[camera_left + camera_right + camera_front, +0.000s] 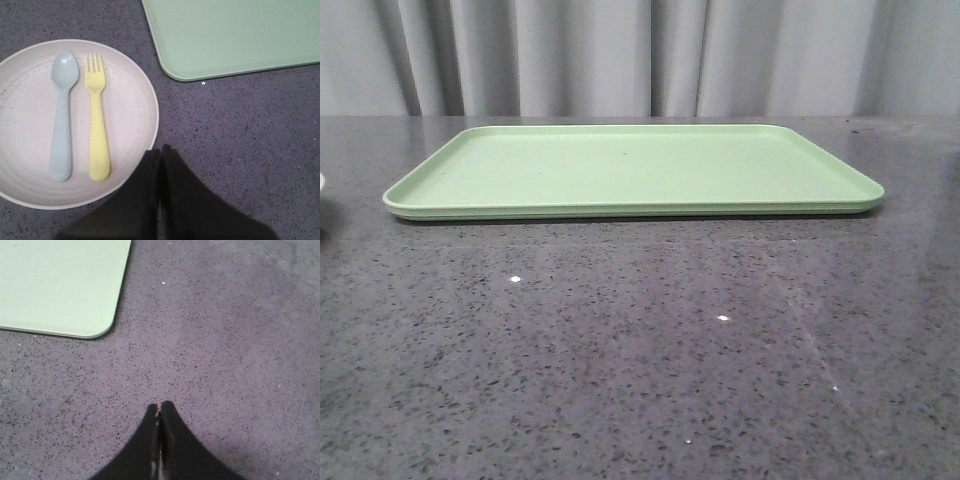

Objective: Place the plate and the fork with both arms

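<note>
Right, both claws hung pinched shut and empty: the left gripper [161,150] just beside the plate [131,107], where the fork [97,125] lay by a spoon [63,117], while the right gripper [160,407] idled over bare table [225,340]; beyond, the tray [630,168] waited, likely the drop-off.

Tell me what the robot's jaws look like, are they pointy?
Yes, rather pointy. Only the tips show, in the wrist views. The left gripper and the right gripper each have two plain black jaws, broad at the base and curving in to narrow, rounded tips. The surface looks matte and smooth. No cables, markings or the rest of the arms can be seen.
</note>
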